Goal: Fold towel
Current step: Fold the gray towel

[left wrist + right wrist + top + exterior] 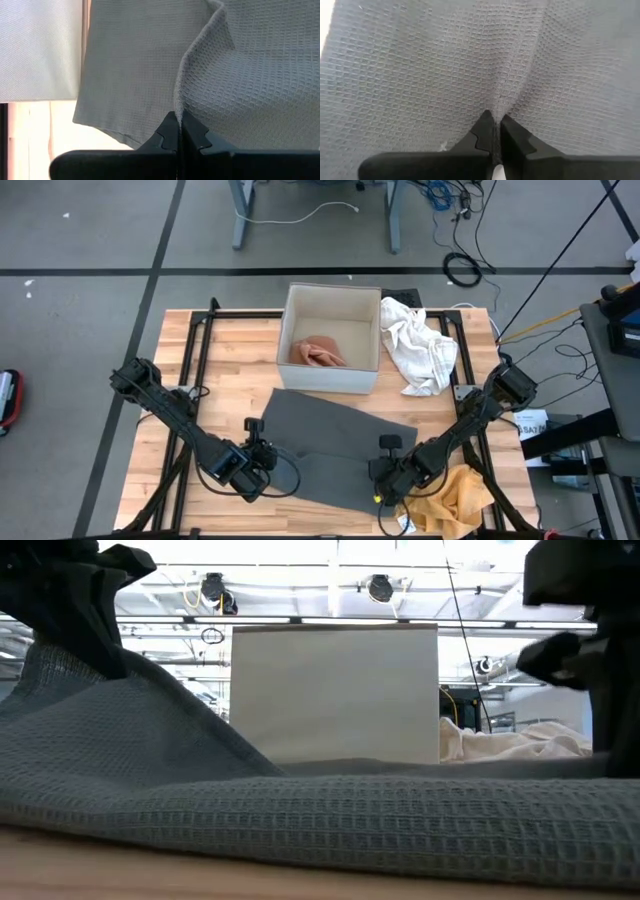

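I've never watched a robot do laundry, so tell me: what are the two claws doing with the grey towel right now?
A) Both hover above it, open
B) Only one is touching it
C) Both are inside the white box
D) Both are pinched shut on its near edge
D: the left claw and right claw each pinch a ridge of the grey towel between closed fingers, at its near edge.

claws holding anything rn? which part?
Both hold the grey towel: left claw shut on a raised fold at its near edge, right claw pinching a ridge of cloth near the same edge.
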You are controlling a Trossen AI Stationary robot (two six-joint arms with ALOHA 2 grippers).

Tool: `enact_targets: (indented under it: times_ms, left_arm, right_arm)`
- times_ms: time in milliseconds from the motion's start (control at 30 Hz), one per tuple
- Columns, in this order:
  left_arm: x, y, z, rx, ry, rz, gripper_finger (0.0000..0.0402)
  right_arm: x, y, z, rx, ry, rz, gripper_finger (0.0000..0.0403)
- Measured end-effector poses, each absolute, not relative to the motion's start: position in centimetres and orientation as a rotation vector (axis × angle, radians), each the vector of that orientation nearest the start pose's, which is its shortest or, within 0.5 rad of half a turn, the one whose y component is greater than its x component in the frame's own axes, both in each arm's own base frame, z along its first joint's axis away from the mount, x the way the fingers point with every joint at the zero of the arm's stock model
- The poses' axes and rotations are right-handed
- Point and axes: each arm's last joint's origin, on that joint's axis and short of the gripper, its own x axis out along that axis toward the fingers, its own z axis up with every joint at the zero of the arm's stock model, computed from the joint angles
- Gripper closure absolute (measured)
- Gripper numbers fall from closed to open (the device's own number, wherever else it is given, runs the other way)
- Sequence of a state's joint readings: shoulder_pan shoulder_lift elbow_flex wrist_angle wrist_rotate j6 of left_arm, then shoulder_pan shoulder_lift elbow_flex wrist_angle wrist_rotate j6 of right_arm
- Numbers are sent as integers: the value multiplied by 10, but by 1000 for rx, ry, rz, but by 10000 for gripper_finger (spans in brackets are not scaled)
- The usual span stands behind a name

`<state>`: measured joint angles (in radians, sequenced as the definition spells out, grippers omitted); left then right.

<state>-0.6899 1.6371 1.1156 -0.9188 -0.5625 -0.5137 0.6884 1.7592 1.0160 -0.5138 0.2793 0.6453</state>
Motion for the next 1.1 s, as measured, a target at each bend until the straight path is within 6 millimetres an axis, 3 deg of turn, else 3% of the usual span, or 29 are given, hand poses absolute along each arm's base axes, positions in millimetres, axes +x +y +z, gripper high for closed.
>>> enact_targets:
  times_ms: [233,767,1100]
  left_arm:
    - [235,-174,205,392,1127,191,401]
    - [235,-174,205,390,1127,192,401]
    - [234,-173,205,398,1130,193,401]
  right_arm:
    - [258,209,174,-60,1145,21,383]
    - [258,209,175,-49,1146,14,337]
    - [254,212,175,-43,1168,31,396]
